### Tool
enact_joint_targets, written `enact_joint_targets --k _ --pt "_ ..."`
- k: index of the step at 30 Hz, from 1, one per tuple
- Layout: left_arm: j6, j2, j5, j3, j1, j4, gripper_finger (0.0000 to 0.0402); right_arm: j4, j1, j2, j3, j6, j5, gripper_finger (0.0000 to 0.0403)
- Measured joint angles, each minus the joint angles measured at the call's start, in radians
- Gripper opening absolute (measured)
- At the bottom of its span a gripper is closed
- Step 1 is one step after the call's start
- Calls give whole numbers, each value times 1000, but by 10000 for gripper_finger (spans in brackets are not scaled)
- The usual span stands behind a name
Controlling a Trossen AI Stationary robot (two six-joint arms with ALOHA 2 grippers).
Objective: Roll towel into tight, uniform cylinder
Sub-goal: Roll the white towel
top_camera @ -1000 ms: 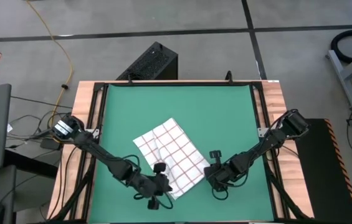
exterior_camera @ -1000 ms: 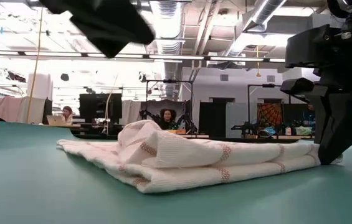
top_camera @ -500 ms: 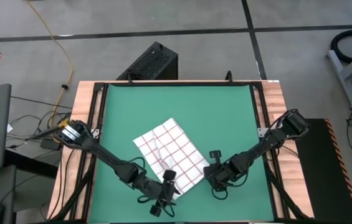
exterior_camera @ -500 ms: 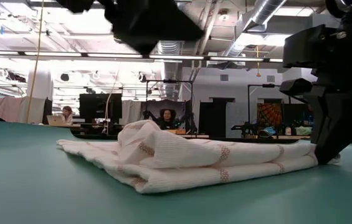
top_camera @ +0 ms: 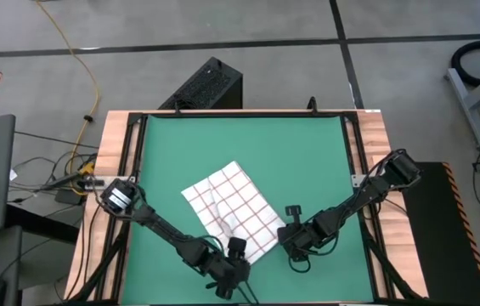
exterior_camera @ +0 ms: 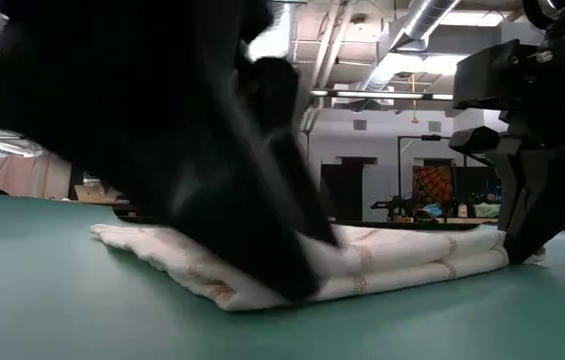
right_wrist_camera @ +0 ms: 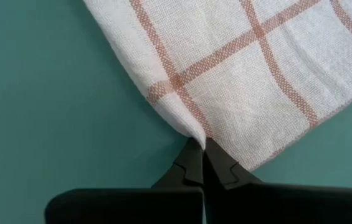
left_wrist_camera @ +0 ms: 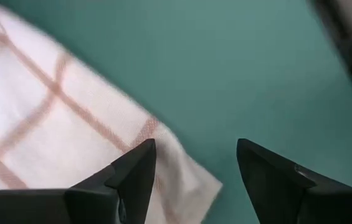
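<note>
Pinching: right end effector (right_wrist_camera: 202, 151), fingers pressed together on a corner of the towel (right_wrist_camera: 250, 68), the cloth puckered into a small fold right at the tips.
Towel: white cloth with a red grid (top_camera: 233, 212), lying turned at an angle on the green mat (top_camera: 307, 153), toward the near side of the table (top_camera: 114, 127), between the two arms.
Right side: right end effector (top_camera: 289, 240) sits at the towel's right corner, touching it; from table height the dark fingers (exterior_camera: 524, 215) come down onto the end of the folded cloth (exterior_camera: 412, 262).
Left end effector: spread wide (left_wrist_camera: 195, 180), fingers (left_wrist_camera: 135, 171) standing apart just above the towel's near corner (left_wrist_camera: 70, 137), with bare mat showing between the tips.
Left grip: nothing held; whether a fingertip touches the cloth cannot be told.
Left arm: reaches in from the table's left edge to the towel's near edge (top_camera: 233, 262), and fills much of the table-height view as a dark mass (exterior_camera: 162, 130) in front of the towel.
Cloth shape: layered, with doubled edges showing along its near side.
</note>
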Motion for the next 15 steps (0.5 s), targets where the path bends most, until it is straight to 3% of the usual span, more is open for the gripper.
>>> enact_joint_targets --k 7,15 --pt "-138 77 -72 127 -23 -229 215 0 0 0 0 1 1 7" --pt "-309 78 -90 139 -36 -370 192 0 0 0 0 16 2 8"
